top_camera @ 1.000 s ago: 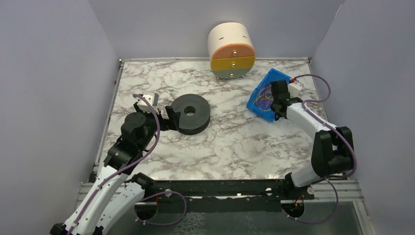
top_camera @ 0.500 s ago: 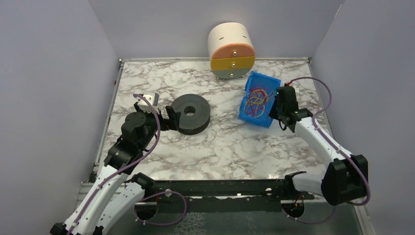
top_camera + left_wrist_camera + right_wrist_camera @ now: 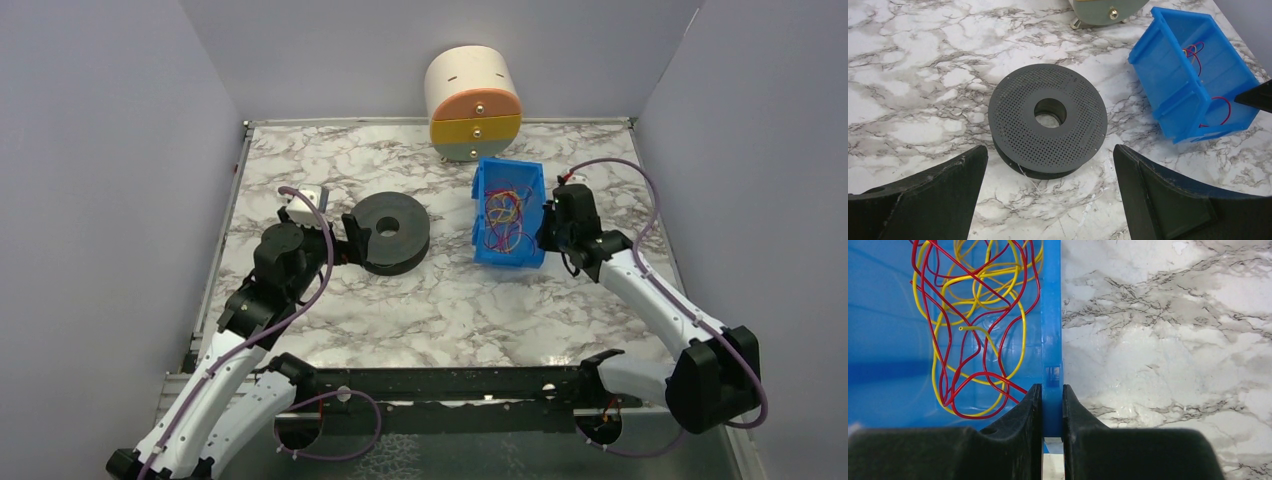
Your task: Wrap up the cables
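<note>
A black perforated spool (image 3: 391, 231) lies flat left of centre; it also shows in the left wrist view (image 3: 1048, 119). My left gripper (image 3: 347, 240) is open and empty just left of the spool, its jaws wide apart (image 3: 1050, 192). A blue bin (image 3: 484, 187) holds tangled red and yellow cables (image 3: 505, 215), which also show in the right wrist view (image 3: 975, 320). My right gripper (image 3: 548, 222) is shut on the bin's right wall (image 3: 1051, 315), with the wall pinched between both fingers (image 3: 1052, 400).
A round cream drawer unit (image 3: 472, 105) with orange, yellow and grey drawers stands at the back, just behind the bin. The grey enclosure walls close in the left, right and back edges of the marble table (image 3: 440, 300).
My right gripper has dragged the blue bin from the far right toward the centre and set it level, closer to the spool. The left arm has barely moved.
</note>
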Robot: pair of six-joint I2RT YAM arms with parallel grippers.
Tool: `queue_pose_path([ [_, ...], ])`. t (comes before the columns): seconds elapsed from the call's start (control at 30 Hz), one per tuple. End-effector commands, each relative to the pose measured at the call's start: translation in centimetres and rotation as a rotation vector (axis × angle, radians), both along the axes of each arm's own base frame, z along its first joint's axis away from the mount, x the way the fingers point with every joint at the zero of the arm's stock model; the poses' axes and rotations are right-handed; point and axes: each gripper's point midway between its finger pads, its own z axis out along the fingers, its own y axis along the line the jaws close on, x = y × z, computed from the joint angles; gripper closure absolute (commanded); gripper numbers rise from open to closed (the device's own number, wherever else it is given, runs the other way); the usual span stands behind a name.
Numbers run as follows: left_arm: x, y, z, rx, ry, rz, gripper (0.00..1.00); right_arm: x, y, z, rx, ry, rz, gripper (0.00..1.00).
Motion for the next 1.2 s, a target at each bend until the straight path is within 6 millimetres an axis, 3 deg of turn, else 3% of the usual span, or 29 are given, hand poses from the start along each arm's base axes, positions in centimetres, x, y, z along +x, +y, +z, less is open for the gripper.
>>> queue_pose_path([
  [0.0,0.2,-0.3,0.1,-0.015,-0.005,-0.017,0.01,2.5,1.1,1.6,0.032,-0.103,-0.013,0.99],
  [0.6,0.8,0.1,-0.5,-0.013,0.019,0.004,0.01,5.4,3.3,-1.2,-0.002,-0.106,-0.063,0.98],
  [0.83,0.9,0.1,-0.7,-0.009,0.025,0.006,0.01,5.9,5.5,-1.5,0.01,-0.093,-0.025,0.65],
  [0.97,0.9,0.4,-0.5,-0.01,0.019,0.014,0.01,5.9,5.1,-0.8,-0.018,-0.095,-0.042,0.43],
  [1.03,0.9,0.3,-0.4,-0.012,0.017,0.012,0.01,5.9,4.7,0.2,-0.029,-0.117,-0.054,0.36],
  [1.17,0.9,0.2,-0.5,-0.013,0.018,0.007,0.01,6.2,4.3,3.5,-0.027,-0.193,-0.051,0.34],
])
